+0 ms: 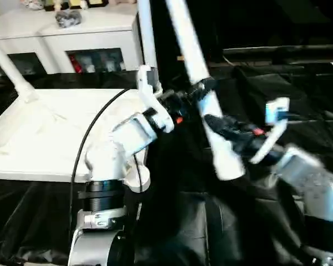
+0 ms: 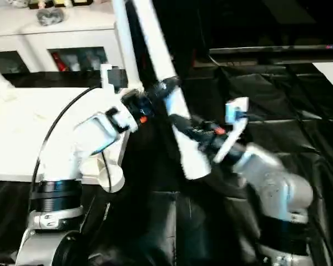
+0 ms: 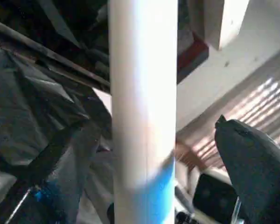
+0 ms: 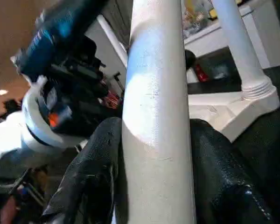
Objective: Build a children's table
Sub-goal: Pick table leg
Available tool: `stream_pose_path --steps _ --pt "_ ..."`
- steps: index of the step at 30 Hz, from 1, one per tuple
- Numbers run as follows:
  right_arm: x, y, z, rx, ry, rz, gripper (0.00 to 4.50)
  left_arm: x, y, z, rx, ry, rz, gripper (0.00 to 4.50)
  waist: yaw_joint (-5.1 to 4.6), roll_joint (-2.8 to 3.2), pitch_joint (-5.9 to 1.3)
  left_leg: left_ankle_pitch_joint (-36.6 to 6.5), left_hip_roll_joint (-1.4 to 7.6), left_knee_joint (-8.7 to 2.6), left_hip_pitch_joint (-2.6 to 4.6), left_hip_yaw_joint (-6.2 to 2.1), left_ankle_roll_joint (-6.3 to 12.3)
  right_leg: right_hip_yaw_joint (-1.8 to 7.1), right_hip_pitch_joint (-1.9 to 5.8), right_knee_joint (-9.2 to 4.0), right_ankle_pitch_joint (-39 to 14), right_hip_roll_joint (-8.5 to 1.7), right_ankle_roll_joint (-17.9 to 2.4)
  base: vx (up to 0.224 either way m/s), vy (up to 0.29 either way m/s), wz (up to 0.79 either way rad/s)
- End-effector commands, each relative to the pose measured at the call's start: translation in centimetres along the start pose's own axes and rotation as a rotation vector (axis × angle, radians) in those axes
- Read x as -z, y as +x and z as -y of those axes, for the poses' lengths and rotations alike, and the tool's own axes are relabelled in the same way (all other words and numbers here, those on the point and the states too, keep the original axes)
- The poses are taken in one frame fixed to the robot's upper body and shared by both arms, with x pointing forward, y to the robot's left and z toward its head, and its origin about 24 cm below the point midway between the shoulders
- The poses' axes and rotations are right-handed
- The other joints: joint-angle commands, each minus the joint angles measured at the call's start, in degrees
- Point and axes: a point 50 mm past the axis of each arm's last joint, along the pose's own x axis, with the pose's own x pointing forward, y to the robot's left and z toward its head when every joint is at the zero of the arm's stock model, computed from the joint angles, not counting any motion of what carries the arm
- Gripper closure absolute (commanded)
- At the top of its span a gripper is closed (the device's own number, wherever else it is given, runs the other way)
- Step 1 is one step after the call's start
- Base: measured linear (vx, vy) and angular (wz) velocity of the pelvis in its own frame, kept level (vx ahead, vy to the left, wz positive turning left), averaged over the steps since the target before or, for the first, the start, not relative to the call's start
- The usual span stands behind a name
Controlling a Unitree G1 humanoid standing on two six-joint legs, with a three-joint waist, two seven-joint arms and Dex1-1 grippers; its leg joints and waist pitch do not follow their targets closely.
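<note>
The white tabletop (image 1: 44,138) lies underside up on the left. One white leg (image 1: 146,39) stands in its far right corner socket, and another leg (image 1: 8,66) rises at the far left. A third, loose leg (image 1: 191,50) hangs slanted over the black cloth beside the top, its flared end low. My right gripper (image 1: 213,123) is shut on it, both black fingers (image 4: 93,177) pressed against the tube. My left gripper (image 1: 195,91) straddles the same leg higher up, and one of its fingers (image 3: 256,168) stands clear of the tube (image 3: 142,93).
A white cabinet (image 1: 61,33) with glass doors and small items on top stands behind the tabletop. Crumpled black cloth (image 1: 211,221) covers the surface to the right and in front. A black cable loops over my left forearm (image 1: 116,144).
</note>
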Motion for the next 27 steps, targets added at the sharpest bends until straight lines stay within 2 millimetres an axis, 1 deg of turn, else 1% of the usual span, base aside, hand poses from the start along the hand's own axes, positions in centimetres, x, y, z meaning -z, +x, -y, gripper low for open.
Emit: stream_pose_path --steps 1,2,3,4,5,6,7,8,9,10,11,12,13,14,15,16,17,18,19,20,21,22,23,24,25,26,27 --pt "-0.5 0.5 -0.7 -0.015 -0.044 0.003 2.68 0.1 0.8 1.4 0.061 -0.036 0.017 0.00 0.06 -1.95 -4.08 -3.94 3.13 -4.14 1.50 -1.76 2.43 2.05 2.14 -5.04 -6.48 -3.88 -10.67 0.000 0.000 0.00" --pt "-0.6 0.7 -0.7 -0.004 -0.058 -0.003 2.68 0.1 0.6 1.4 0.068 -0.048 0.025 0.00 0.07 -2.49 -4.07 -3.59 3.24 -4.26 1.47 -1.73 2.24 2.09 2.22 -4.90 -5.44 -3.90 -10.56 0.000 0.000 0.00" --pt "-0.6 0.8 -0.7 -0.006 -0.069 -0.009 2.68 0.1 0.5 1.3 0.051 -0.033 0.025 0.00 0.07 -2.84 -4.00 -3.55 3.30 -4.37 1.48 -1.70 2.24 2.08 2.20 -5.00 -5.28 -3.88 -10.53 0.000 0.000 0.00" --pt "-0.6 0.8 -0.7 -0.006 -0.069 -0.009 2.68 0.1 0.5 1.3 0.051 -0.033 0.025 0.00 0.17 -2.53 -4.05 -3.54 3.37 -4.36 1.49 -1.76 2.18 2.09 2.17 -4.86 -5.02 -3.92 -10.55 0.000 0.000 0.00" --pt "-0.7 0.9 -0.8 -0.008 -0.077 -0.014 2.68 0.1 0.5 1.2 0.037 -0.019 0.023 0.00 0.06 -2.51 -3.95 -3.82 3.36 -4.37 1.60 -1.69 2.15 2.11 2.03 -4.97 -4.52 -3.81 -10.50 0.000 0.000 0.00" --pt "-0.8 1.2 -0.9 -0.010 -0.107 -0.025 2.68 0.1 0.5 1.0 0.003 -0.017 0.028 0.00 0.01 -3.17 -3.95 -3.71 3.36 -4.36 1.65 -1.59 2.21 2.16 2.17 -5.00 -3.86 -3.79 -10.39 0.000 0.000 0.00" --pt "-0.9 1.5 -1.2 -0.010 -0.138 -0.037 2.68 0.0 0.5 0.7 -0.037 -0.017 0.028 0.00 0.14 -3.02 -3.97 -3.39 3.38 -4.34 1.60 -1.69 2.15 2.16 2.27 -4.84 -3.45 -3.93 -10.42 0.000 0.000 0.00" --pt "-0.9 1.7 -1.2 -0.007 -0.151 -0.044 2.68 0.0 0.5 0.6 -0.052 -0.022 0.031 0.19 0.12 -3.11 -3.96 -2.85 3.34 -4.29 1.50 -1.70 2.18 2.18 2.33 -4.74 -2.63 -3.91 -10.25 0.000 0.000 0.00" --pt "-0.8 2.7 -1.7 0.006 -0.211 -0.067 2.68 -0.4 0.5 -0.1 -0.129 -0.045 0.044 0.30 -0.03 -3.46 -3.93 -2.67 3.27 -4.24 1.47 -1.67 2.04 2.16 2.30 -4.72 -2.32 -3.85 -10.13 0.000 0.000 0.00" --pt "-0.8 3.4 -2.0 0.010 -0.245 -0.076 2.68 -0.6 0.6 -0.4 -0.161 -0.053 0.055 0.37 -0.07 -3.59 -3.88 -2.75 3.19 -4.25 1.41 -1.58 1.88 2.16 2.39 -4.72 -2.39 -3.86 -10.01 0.000 0.000 0.00" --pt "-0.8 3.8 -2.2 0.013 -0.266 -0.080 2.68 -0.8 0.6 -0.6 -0.178 -0.058 0.063 0.37 -0.18 -3.55 -3.81 -3.22 3.08 -4.30 1.45 -1.60 1.50 2.17 2.31 -4.90 -3.52 -3.82 -9.44 0.000 0.000 0.00" --pt "-0.7 4.3 -2.4 0.015 -0.288 -0.086 2.68 -0.9 0.6 -0.8 -0.200 -0.058 0.068 0.37 -0.29 -3.63 -3.81 -3.66 3.09 -4.33 1.52 -1.57 1.19 2.26 2.31 -4.95 -4.23 -3.85 -9.10 0.000 0.000 0.00" --pt "-0.7 4.6 -2.6 0.017 -0.303 -0.089 2.68 -1.1 0.6 -0.9 -0.215 -0.059 0.071 0.43 -0.25 -3.64 -3.84 -3.63 3.11 -4.34 1.57 -1.57 1.14 2.28 2.30 -4.94 -4.24 -3.86 -9.01 0.000 0.000 0.00" --pt "-0.6 5.0 -2.7 0.027 -0.323 -0.093 2.68 -1.2 0.6 -1.1 -0.238 -0.052 0.079 0.65 -0.17 -3.56 -3.88 -3.39 3.28 -4.39 1.76 -1.58 0.94 2.33 2.17 -4.86 -3.51 -3.78 -9.07 0.000 0.000 0.00" --pt "-0.6 5.4 -2.7 0.043 -0.340 -0.095 2.68 -1.3 0.6 -1.3 -0.265 -0.043 0.090 0.77 -0.17 -3.70 -3.83 -2.80 3.30 -4.44 1.65 -1.64 0.71 2.32 2.19 -4.76 -1.85 -3.70 -9.11 0.000 0.000 0.00" --pt "-0.6 5.7 -2.7 0.061 -0.373 -0.105 2.68 -1.5 0.5 -1.6 -0.296 -0.027 0.103 0.80 -0.17 -3.69 -3.86 -2.60 3.29 -4.43 1.69 -1.67 0.66 2.29 2.22 -4.65 -1.00 -3.65 -9.23 0.000 0.000 0.00" --pt "-0.5 6.3 -2.7 0.095 -0.417 -0.112 2.68 -1.8 0.4 -1.8 -0.345 0.023 0.113 0.75 -0.18 -3.90 -3.91 -2.27 3.35 -4.44 1.80 -1.66 0.50 2.25 2.29 -4.48 0.40 -3.57 -9.32 0.000 0.000 0.00" --pt "-0.5 6.4 -2.7 0.098 -0.421 -0.112 2.68 -1.9 0.4 -1.9 -0.354 0.030 0.119 0.78 -0.14 -3.83 -3.87 -2.02 3.39 -4.45 1.81 -1.68 0.42 2.28 2.17 -4.34 1.26 -3.56 -9.45 0.000 0.000 0.00" --pt "-0.4 6.7 -2.8 0.107 -0.438 -0.114 2.68 -2.2 0.4 -2.0 -0.391 0.061 0.142 0.78 -0.10 -3.86 -3.89 -2.50 3.42 -4.49 1.85 -1.66 0.18 2.32 2.27 -4.35 1.54 -3.69 -9.36 0.000 0.000 0.00" --pt "-0.3 6.9 -2.9 0.108 -0.447 -0.117 2.68 -2.3 0.4 -2.0 -0.405 0.074 0.150 1.18 -0.16 -4.06 -3.93 -2.70 3.47 -4.56 1.85 -1.75 0.01 2.30 2.41 -4.22 2.26 -3.71 -9.29 0.000 0.000 0.00" --pt "-0.2 7.0 -3.0 0.109 -0.454 -0.121 2.68 -2.4 0.3 -2.0 -0.413 0.082 0.157 1.18 -0.16 -4.06 -3.93 -2.70 3.47 -4.56 1.85 -1.75 0.01 2.30 2.41 -4.22 2.26 -3.71 -9.29 0.000 0.000 0.00" --pt "0.1 7.3 -3.1 0.116 -0.475 -0.131 2.68 -2.7 0.4 -2.1 -0.439 0.090 0.178 1.21 -0.27 -4.52 -3.93 -2.68 3.48 -4.58 1.86 -1.69 -0.02 2.30 2.47 -4.18 3.26 -3.67 -9.38 0.000 0.000 0.00" --pt "0.4 7.6 -3.3 0.121 -0.487 -0.140 2.68 -3.1 0.4 -2.1 -0.465 0.088 0.209 1.20 -0.28 -4.37 -3.89 -3.02 3.42 -4.60 1.81 -1.72 -0.40 2.29 2.47 -4.18 3.39 -3.67 -9.42 0.000 0.000 0.00" --pt "0.6 7.7 -3.3 0.122 -0.490 -0.141 2.68 -3.2 0.4 -2.2 -0.472 0.086 0.218 1.20 -0.34 -4.62 -3.89 -3.47 3.39 -4.62 1.88 -1.68 -0.56 2.34 2.54 -4.11 3.41 -3.74 -9.61 0.000 0.000 0.00" --pt "0.7 7.8 -3.4 0.119 -0.495 -0.145 2.68 -3.3 0.4 -2.1 -0.470 0.083 0.225 1.29 -0.40 -4.91 -3.87 -3.49 3.38 -4.65 1.86 -1.65 -0.53 2.35 2.58 -4.19 3.35 -3.73 -9.56 0.000 0.000 0.00" --pt "0.8 7.9 -3.5 0.118 -0.501 -0.149 2.68 -3.3 0.4 -2.1 -0.462 0.076 0.230 1.52 -0.36 -4.98 -3.80 -3.72 3.35 -4.62 1.91 -1.55 -0.47 2.41 2.52 -4.23 3.01 -3.78 -9.57 0.000 0.000 0.00" --pt "0.9 8.0 -3.6 0.118 -0.506 -0.151 2.68 -3.3 0.4 -2.0 -0.456 0.074 0.235 1.61 -0.31 -4.90 -3.79 -3.83 3.37 -4.61 1.92 -1.58 -0.51 2.42 2.51 -4.18 2.72 -3.82 -9.63 0.000 0.000 0.00"
